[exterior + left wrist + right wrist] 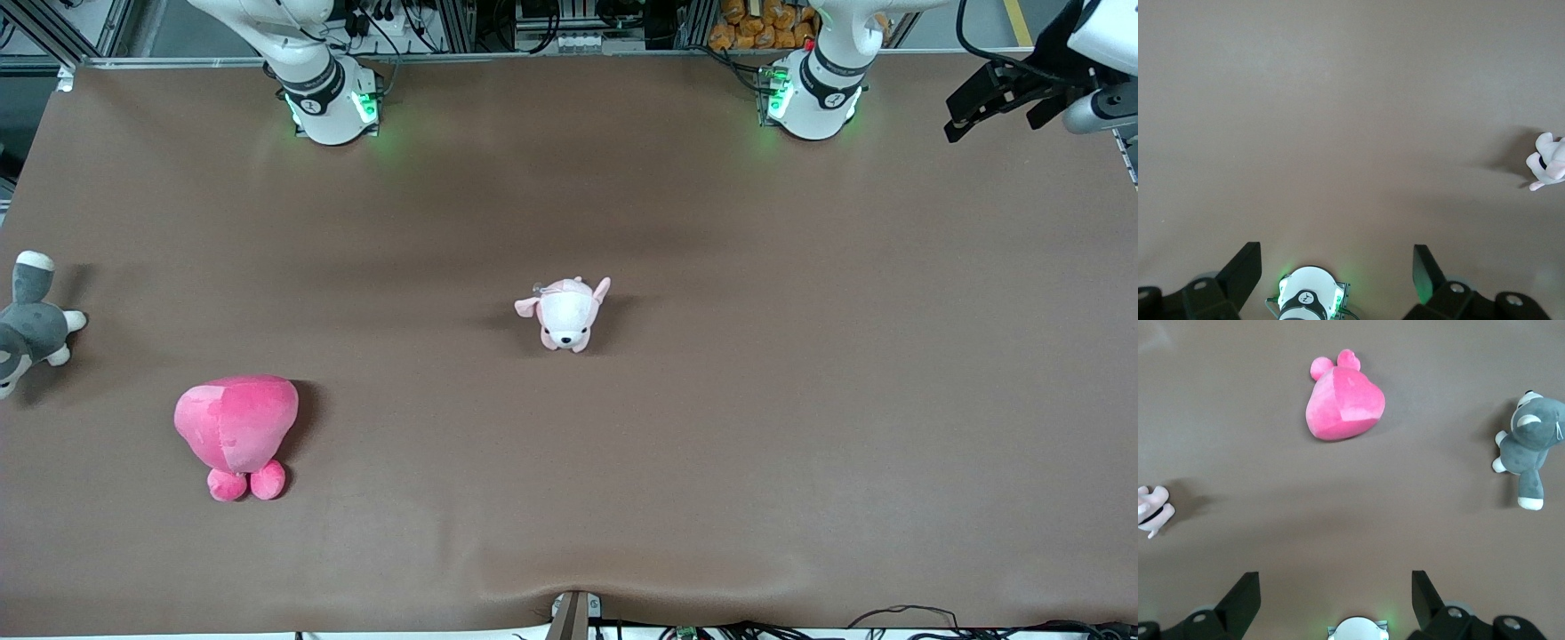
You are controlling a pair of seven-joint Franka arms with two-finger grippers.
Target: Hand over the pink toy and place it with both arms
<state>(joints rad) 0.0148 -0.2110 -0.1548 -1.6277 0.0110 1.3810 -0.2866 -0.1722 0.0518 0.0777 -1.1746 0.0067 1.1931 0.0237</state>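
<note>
The pink toy (236, 433) is a hot-pink rounded plush lying on the brown table near the front camera, toward the right arm's end; its two stalks point at that camera. It also shows in the right wrist view (1343, 403). My right gripper (1335, 597) is open and empty, high over the table by its own base, well apart from the toy; it is out of the front view. My left gripper (1336, 267) is open and empty, high over its own base (1309, 301), and shows at the table's corner (987, 98).
A pale pink-and-white puppy plush (565, 313) sits mid-table, also in the wrist views (1548, 160) (1153, 507). A grey-and-white husky plush (31, 324) lies at the right arm's end edge, farther from the camera than the pink toy (1528, 443).
</note>
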